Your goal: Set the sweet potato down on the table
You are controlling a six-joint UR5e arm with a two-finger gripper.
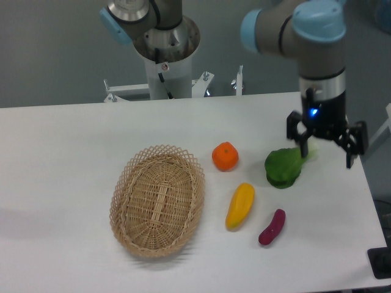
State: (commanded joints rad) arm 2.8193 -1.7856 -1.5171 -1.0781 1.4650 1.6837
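The sweet potato (272, 227), a small dark magenta tuber, lies on the white table (73, 152) at the front right, just right of the yellow fruit. My gripper (327, 150) hangs open well above and behind it, over the right part of the table, with nothing between its fingers. It is clear of the sweet potato and sits just right of a green vegetable.
An oval wicker basket (157, 200) stands left of centre. A yellow elongated fruit (239, 206), a round orange (225, 156) and a green leafy vegetable (285, 166) lie between basket and right edge. The arm's base column (166, 58) is at the back.
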